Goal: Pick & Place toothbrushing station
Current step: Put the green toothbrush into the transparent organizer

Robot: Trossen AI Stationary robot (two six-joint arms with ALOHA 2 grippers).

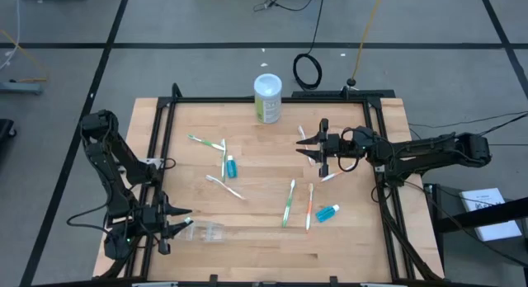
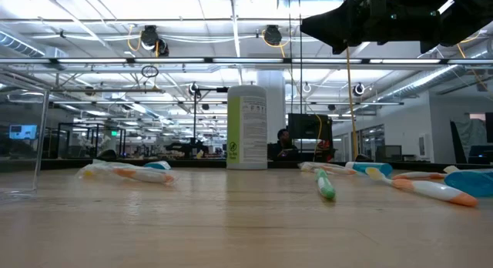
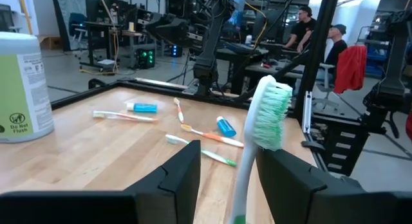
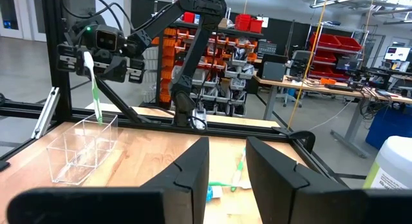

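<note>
My left gripper (image 1: 175,225) is at the table's near left corner, part open around a white-and-green toothbrush (image 3: 269,114). In the right wrist view the brush (image 4: 95,89) stands upright, its lower end at the top rim of the clear plastic cup (image 4: 82,147), which stands on the table (image 1: 208,232). My right gripper (image 1: 318,148) hovers open and empty at the far right, above two toothbrushes (image 1: 330,176). Other toothbrushes (image 1: 289,202) and two teal tubes (image 1: 232,166) (image 1: 327,213) lie flat on the wood. My left gripper has the toothbrush's shaft (image 3: 239,185) between its two parted fingers, below the bristle head. The fingers are level and lie across the shaft. The brush is upright, green bristles (image 3: 271,111) up, lifted clear of the table; I cannot tell whether its lower end touches the cup.
A tall white-and-green canister (image 1: 267,97) stands at the far edge's middle. A black frame (image 1: 161,130) runs along the table's sides. Loose toothbrushes (image 1: 206,143) (image 1: 224,186) lie left of centre. People sit in the room beyond (image 3: 302,24).
</note>
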